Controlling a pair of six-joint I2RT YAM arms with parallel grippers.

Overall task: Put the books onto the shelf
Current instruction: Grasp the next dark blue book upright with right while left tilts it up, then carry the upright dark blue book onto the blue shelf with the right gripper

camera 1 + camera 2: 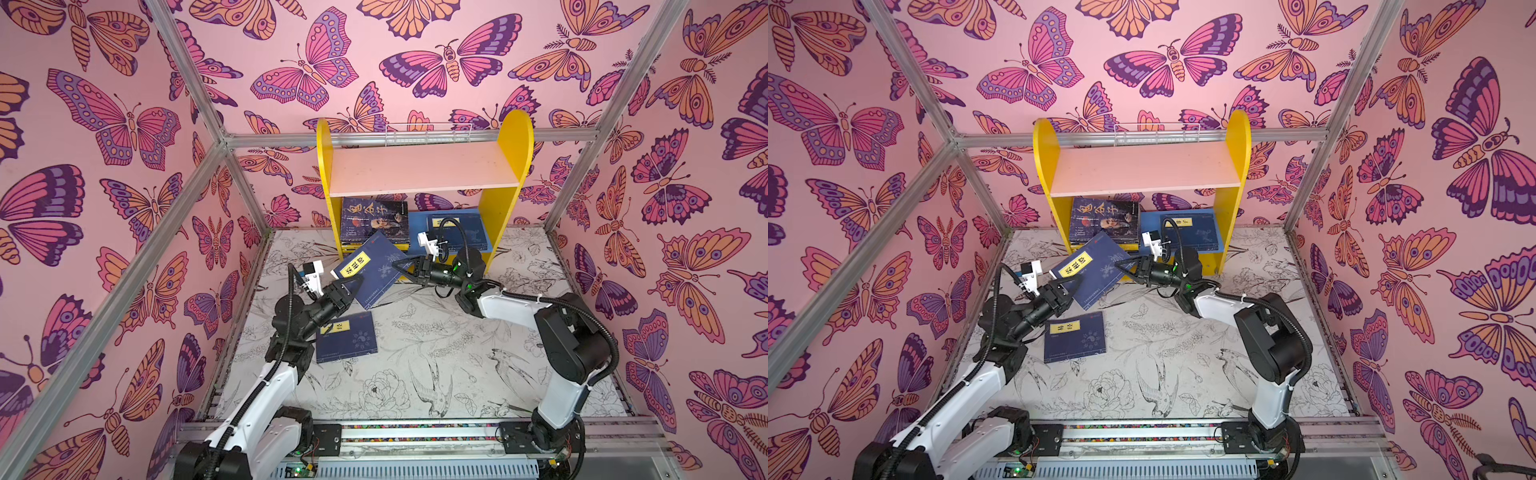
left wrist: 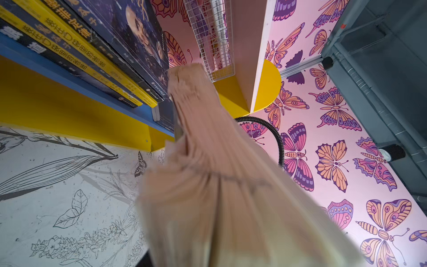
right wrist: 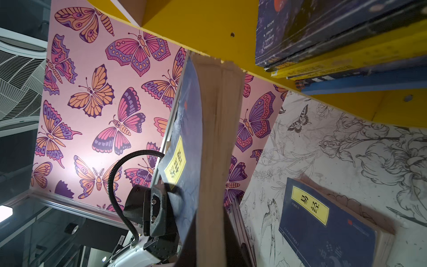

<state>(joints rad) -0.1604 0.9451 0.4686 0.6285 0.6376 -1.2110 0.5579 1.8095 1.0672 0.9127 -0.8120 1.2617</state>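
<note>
In both top views, a navy book (image 1: pixel 372 270) with a yellow label is held tilted above the table (image 1: pixel 436 353), in front of the shelf (image 1: pixel 424 170); the left gripper (image 1: pixel 353 286) and right gripper (image 1: pixel 405 266) clamp its opposite edges. A second book (image 1: pixel 1074 337) lies flat below. In the left wrist view, page edges (image 2: pixel 208 161) fill the lower middle of the frame; the jaws are hidden. In the right wrist view, the flat book's label reads 易经 (image 3: pixel 310 205).
</note>
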